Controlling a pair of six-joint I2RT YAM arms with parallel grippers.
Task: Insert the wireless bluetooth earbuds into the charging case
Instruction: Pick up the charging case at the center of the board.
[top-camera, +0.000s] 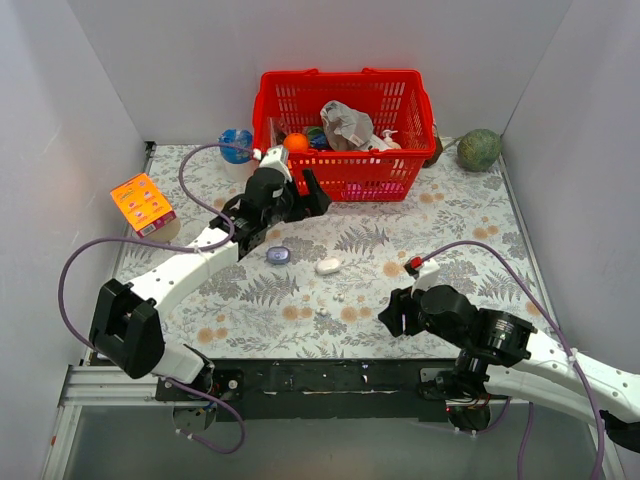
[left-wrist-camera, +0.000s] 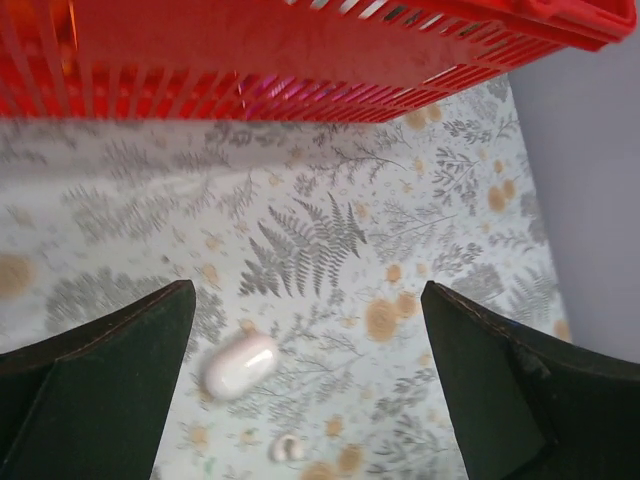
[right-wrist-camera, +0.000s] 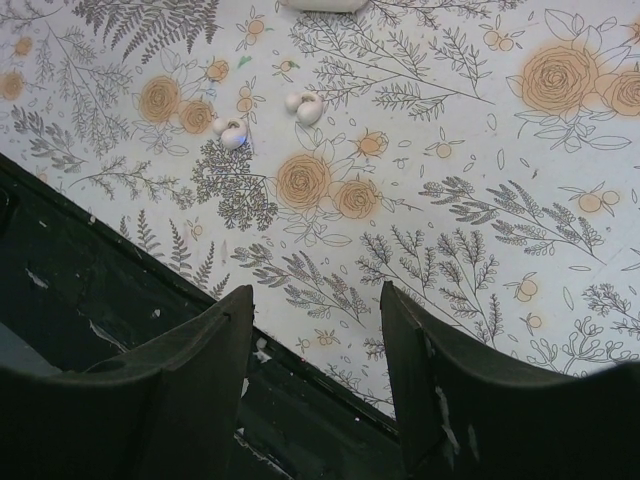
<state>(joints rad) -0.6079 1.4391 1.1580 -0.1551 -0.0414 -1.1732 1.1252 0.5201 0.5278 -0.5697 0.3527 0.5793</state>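
Observation:
The charging case (top-camera: 328, 265) is a glossy white oval shell lying on the floral mat, mid-table. A bluish-purple round piece (top-camera: 279, 255) lies just left of it. Two tiny whitish earbuds (top-camera: 323, 312) (top-camera: 340, 297) lie nearer the front. My left gripper (top-camera: 298, 195) is open and empty, raised in front of the red basket. In its wrist view the case (left-wrist-camera: 240, 365) and one earbud (left-wrist-camera: 287, 448) lie low between the fingers of the left gripper (left-wrist-camera: 310, 390). My right gripper (top-camera: 395, 318) is open and empty over the mat's front edge. Its wrist view, past the right gripper (right-wrist-camera: 315, 290), shows both earbuds (right-wrist-camera: 305, 105) (right-wrist-camera: 230, 130).
A red basket (top-camera: 345, 185) of oddments stands at the back centre. A blue-white cup (top-camera: 236, 145) is to its left and a green ball (top-camera: 480, 150) to its right. An orange box (top-camera: 143, 204) sits at the left. The black front rail (right-wrist-camera: 120, 290) borders the mat.

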